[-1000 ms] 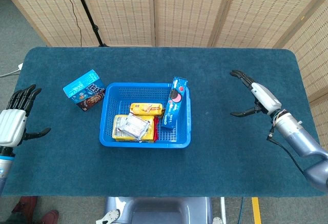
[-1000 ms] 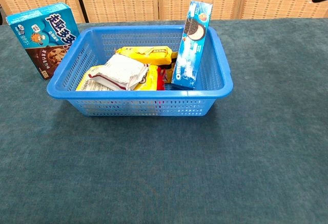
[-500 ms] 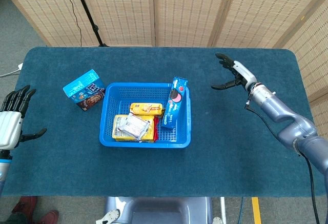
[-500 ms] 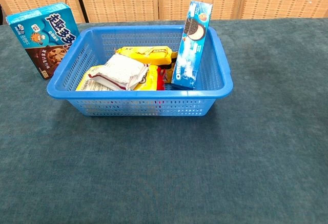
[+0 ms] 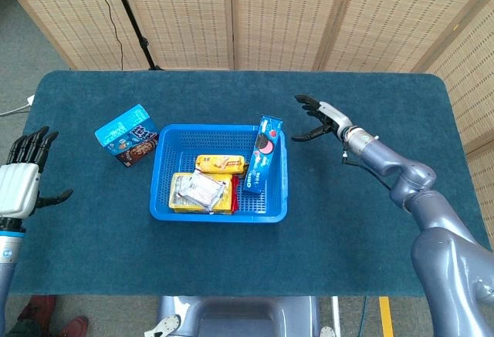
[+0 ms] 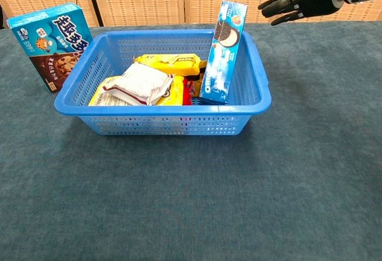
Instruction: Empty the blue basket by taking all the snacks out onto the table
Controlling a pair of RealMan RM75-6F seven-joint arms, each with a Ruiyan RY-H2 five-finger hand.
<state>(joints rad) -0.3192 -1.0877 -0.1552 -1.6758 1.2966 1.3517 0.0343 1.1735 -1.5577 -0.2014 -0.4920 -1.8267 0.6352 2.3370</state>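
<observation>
At the far left of the head view we see our left hand [image 5: 19, 184] hovering off the tabletop [image 5: 363, 221] edge, fingers spread and holding nothing; the chest view does not show it. Next comes the chocolate-chip cookie box [image 6: 51, 45], standing on the tabletop just beside the blue basket [image 6: 161, 123]'s left end. The basket sits mid-table and still holds snacks: a white wrapped pack [image 6: 142, 84] lying on a yellow packet [image 6: 113, 97], another yellow packet [image 6: 170, 64] behind them, and something red [image 6: 187, 89] mostly hidden between them, too covered for us to identify. The Oreo box [image 6: 224, 52] leans against the basket's back rim, near the right end. Farther right, our right hand [image 5: 315, 119] hangs in the air close to the Oreo box's top, fingers apart and empty; in the chest view its wrist is cut off by the frame edge. Compared with a second ago, this hand has swept in from the right side of the tabletop toward the basket, while the left has barely shifted.
</observation>
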